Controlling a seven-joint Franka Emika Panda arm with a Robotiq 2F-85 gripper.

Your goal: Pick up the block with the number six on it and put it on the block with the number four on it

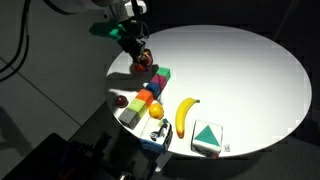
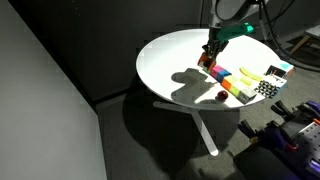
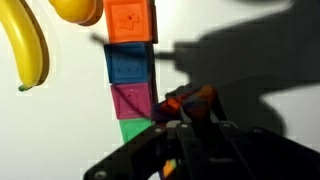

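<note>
The block with the number six is a small multicoloured toy, mostly orange, tilted between my fingertips; its number does not show. My gripper is shut on it, just to the right of a row of cubes: orange, blue, magenta and green. I cannot read any numbers on the row, so I cannot tell which is the number four block. In both exterior views the gripper hangs well above the table with the multicoloured toy at the far end of the row.
A banana and an orange fruit lie near the row. A small red ball, a white box with a green triangle and other small items sit near the round white table's edge.
</note>
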